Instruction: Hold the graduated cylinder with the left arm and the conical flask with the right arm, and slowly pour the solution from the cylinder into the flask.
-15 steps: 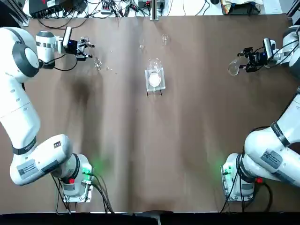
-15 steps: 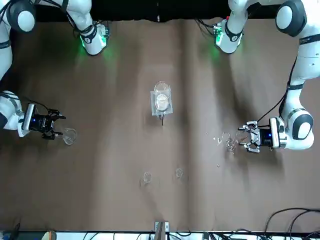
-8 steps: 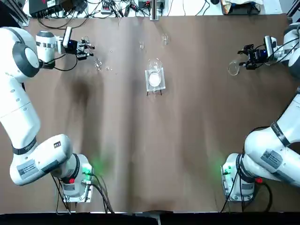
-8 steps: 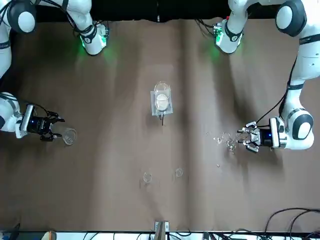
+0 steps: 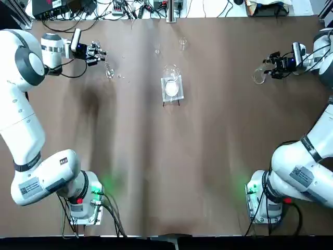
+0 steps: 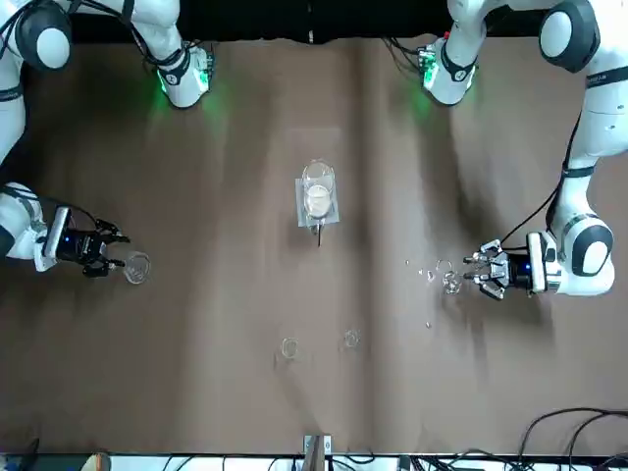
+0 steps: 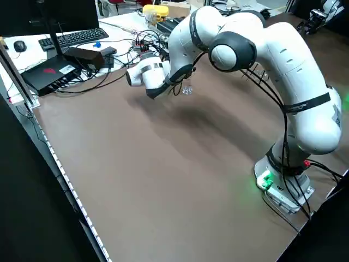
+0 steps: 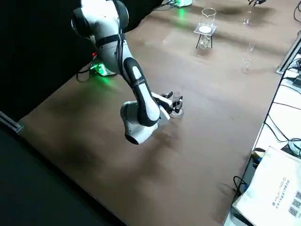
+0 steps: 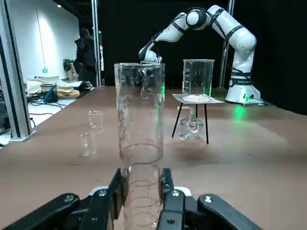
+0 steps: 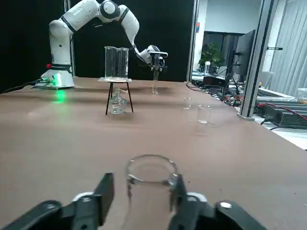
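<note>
Glass on brown tabletop [image 5: 171, 156]; both arms out at the far corners, each at its vessel. Left hand [image 9: 139, 211] is at about 10 o'clock of the top view, low over the surface, fingers [image 9: 106, 203] pressed against the upper part of the graduated cylinder [image 9: 139, 143], which stands upright between them. Looks like a pinch well above the foot, cylinder's foot itself hidden below the frame. No clear liquid level readable.

Right hand [image 10: 141, 201] is at about 2 o'clock of the top view. Conical flask [image 10: 149, 191] sits between its fingers [image 10: 103, 194]; one pad looks close to the neck, the other stands a little apart, so hand reads as spread around the neck, not clamped. Flask appears to rest on the tabletop.

Centre, roughly 12 o'clock: beaker [image 5: 172, 73] on a tripod stand with white disc [image 5: 172, 88]. Two small glass vials [image 6: 287, 348] near the far edge, well apart from both hands.

Judgement: grasp stage, nothing lifted, no pouring begun.

Risks:
- Cylinder gripped high, tall and thin, so it could swing or slip in the pads when tilted; glass on smooth pads.
- Flask neck is short and rounded; if the fingers close off-centre it may be pushed aside or tip.
- Vessels are well apart at opposite corners; both must travel toward the middle, where the beaker stand is in the way.
- Small flask mouth, so a fast tilt would spill.
</note>
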{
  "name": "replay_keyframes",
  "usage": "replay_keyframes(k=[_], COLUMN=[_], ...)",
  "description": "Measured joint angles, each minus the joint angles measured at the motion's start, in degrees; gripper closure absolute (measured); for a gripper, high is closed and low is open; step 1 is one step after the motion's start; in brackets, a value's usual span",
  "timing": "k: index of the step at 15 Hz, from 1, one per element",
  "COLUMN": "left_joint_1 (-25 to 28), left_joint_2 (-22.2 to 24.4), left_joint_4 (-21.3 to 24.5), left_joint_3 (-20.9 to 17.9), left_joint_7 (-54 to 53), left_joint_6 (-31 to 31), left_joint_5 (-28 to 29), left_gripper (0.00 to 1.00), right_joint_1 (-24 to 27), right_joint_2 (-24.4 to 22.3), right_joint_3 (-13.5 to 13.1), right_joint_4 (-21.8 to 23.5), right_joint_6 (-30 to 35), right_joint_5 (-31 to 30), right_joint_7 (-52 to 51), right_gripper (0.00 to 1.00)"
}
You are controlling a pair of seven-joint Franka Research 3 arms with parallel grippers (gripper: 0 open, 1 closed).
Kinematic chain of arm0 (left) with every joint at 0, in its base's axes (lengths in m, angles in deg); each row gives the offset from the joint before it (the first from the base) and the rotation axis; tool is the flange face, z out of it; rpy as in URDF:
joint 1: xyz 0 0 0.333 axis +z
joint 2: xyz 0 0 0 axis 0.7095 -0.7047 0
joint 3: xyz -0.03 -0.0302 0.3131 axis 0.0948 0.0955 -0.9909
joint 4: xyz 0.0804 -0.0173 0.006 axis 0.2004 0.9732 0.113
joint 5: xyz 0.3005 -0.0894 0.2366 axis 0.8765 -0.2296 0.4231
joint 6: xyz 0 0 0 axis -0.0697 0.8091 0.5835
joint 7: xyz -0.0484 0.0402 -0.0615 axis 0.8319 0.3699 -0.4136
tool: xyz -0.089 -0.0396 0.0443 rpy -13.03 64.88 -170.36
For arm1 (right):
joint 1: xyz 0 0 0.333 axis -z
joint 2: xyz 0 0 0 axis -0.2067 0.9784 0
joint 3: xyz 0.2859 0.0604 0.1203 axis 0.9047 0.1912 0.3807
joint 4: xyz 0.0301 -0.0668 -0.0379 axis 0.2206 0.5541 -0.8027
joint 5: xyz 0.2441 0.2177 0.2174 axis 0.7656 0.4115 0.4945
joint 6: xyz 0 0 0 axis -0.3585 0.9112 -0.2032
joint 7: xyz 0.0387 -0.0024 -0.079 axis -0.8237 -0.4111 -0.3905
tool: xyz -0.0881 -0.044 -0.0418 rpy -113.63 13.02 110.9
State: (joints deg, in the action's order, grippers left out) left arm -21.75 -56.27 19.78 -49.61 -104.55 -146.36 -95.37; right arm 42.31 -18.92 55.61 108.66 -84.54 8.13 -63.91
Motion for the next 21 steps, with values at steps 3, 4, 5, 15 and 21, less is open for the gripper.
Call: replay_keyframes(k=[3,4,5,15,21], left_joint_1=[-0.08,-0.34,-0.88,-13.05,-24.02], left_joint_2=[1.85,2.95,4.32,18.97,26.01], left_joint_4=[-0.71,-0.86,-1.0,-1.18,-1.1], left_joint_3=[0.16,0.27,0.34,0.4,0.45], left_joint_7=[3.72,4.69,5.57,23.81,36.62], left_joint_6=[0.02,0.05,0.06,-5.24,-12.14], left_joint_5=[0.0,0.0,0.0,7.44,19.18], left_gripper=[0.66,0.66,0.66,0.66,0.66], right_joint_1=[0.02,0.02,0.02,0.02,0.03], right_joint_2=[0.0,0.0,0.0,0.0,0.01], right_joint_3=[0.0,0.0,0.01,0.03,0.02], right_joint_4=[-0.22,-0.24,-0.25,-0.68,-0.71], right_joint_6=[0.02,0.03,0.04,1.09,1.52], right_joint_5=[0.01,0.01,0.01,0.03,0.04], right_joint_7=[0.14,0.15,0.18,1.75,1.9], right_gripper=[0.52,0.52,0.52,0.55,0.61])
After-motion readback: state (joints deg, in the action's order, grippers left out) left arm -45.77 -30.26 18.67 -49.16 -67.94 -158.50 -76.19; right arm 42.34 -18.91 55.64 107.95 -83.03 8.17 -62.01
